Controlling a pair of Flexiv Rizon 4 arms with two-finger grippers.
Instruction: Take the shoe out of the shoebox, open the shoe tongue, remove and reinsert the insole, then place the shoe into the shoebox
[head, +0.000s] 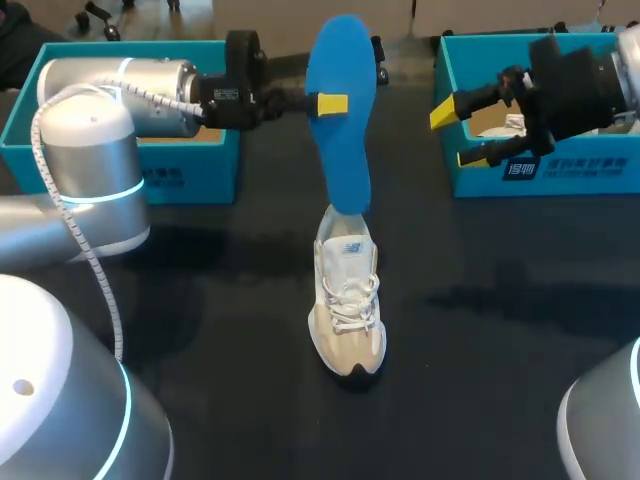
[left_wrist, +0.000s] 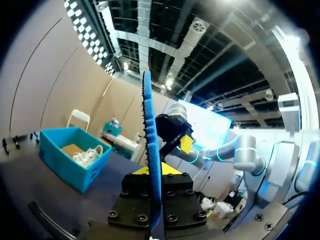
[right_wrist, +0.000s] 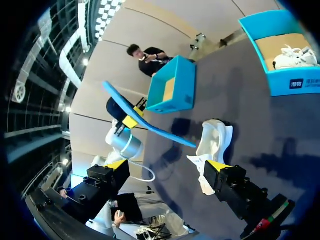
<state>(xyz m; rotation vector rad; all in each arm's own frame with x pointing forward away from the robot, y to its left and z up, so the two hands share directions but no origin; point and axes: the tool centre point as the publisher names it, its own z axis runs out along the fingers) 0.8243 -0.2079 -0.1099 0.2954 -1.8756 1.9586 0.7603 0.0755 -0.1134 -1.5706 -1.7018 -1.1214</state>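
The dark table (head: 500, 300) carries it all. Behind the shoe (head: 347, 300) and to its left sits the left shoebox (head: 190, 165). Behind and to its right is the right shoebox (head: 600, 170), with a second white shoe (head: 515, 125) inside. The shoe stands mid-table, outside both boxes. Above it rises the blue insole (head: 340, 150) — lower end clear of the shoe — clamped by the left gripper (head: 335, 103). The right gripper (head: 458, 135) hangs right of the insole, spread and empty.

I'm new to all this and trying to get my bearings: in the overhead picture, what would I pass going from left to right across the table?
left teal shoebox → blue insole, held up on end, with the white shoe directly below it → right teal shoebox
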